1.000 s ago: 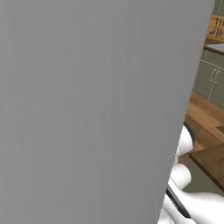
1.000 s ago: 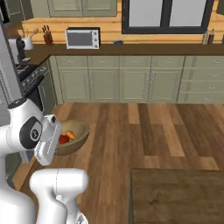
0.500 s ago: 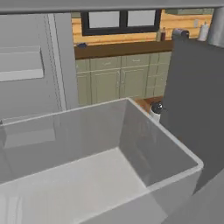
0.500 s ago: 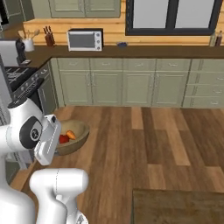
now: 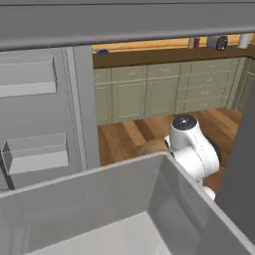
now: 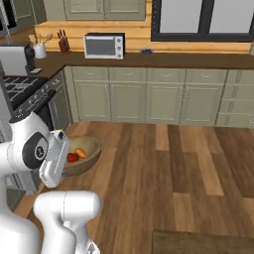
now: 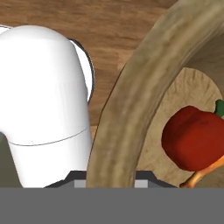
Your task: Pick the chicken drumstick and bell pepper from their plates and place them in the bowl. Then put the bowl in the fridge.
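The food is already in the bowl (image 6: 83, 155), so the step now is carrying the bowl to the fridge (image 5: 74, 114). In the right base view the bowl hangs above the wood floor at about 9 o'clock, right beside the arm. Inside it sit the red bell pepper (image 7: 193, 138) and the orange chicken drumstick (image 6: 81, 153), touching each other. In the hand view the thick bowl rim runs up from the bottom middle, right where the gripper tips would be, with the pepper at about 4 o'clock. The gripper looks pinched tight on that rim, though its tips are hidden by the wood.

In the left base view the fridge is open. A clear bin fills the lower part, and door shelves sit at 9 o'clock.

Next, I think the arm must swing the bowl over to a fridge shelf, keep it flat so the food stays in, set it down, and only then let go.
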{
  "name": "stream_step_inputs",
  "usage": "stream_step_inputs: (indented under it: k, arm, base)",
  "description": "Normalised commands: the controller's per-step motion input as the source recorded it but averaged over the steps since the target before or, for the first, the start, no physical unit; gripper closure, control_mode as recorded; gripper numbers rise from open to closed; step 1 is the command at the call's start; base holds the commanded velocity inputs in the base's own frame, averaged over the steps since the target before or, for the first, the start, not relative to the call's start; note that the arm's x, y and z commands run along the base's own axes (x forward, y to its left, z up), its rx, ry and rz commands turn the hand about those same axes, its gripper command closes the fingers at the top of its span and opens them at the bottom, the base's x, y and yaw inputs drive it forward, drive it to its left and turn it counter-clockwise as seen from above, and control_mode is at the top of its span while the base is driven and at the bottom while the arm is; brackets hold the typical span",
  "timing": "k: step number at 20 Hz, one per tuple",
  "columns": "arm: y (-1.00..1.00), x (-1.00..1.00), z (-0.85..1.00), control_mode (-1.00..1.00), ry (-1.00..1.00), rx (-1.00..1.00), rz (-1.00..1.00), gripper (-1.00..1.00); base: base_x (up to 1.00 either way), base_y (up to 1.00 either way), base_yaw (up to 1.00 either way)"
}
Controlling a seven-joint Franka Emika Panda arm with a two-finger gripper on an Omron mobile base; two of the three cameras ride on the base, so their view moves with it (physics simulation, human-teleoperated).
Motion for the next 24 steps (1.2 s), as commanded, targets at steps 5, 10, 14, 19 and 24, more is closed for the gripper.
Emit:
stream_step_inputs:
  k: [5,10,14,19,24]
  arm:
    - [0.0,0.0,0.0,1.0,0.0,0.0,0.0,1.0]
    - [0.0,0.0,0.0,1.0,0.0,0.0,0.0,1.0]
    - [0.0,0.0,0.0,1.0,0.0,0.0,0.0,1.0]
    - [0.0,0.0,0.0,1.0,0.0,0.0,0.0,1.0]
    - [0.0,0.0,0.0,1.0,0.0,0.0,0.0,1.0]
  base:
    - [0.02,0.0,0.43]
    - [0.23,0.0,0.53]
    - [0.43,0.0,0.49]
    - [0.62,0.05,0.46]
    - [0.08,0.39,0.44]
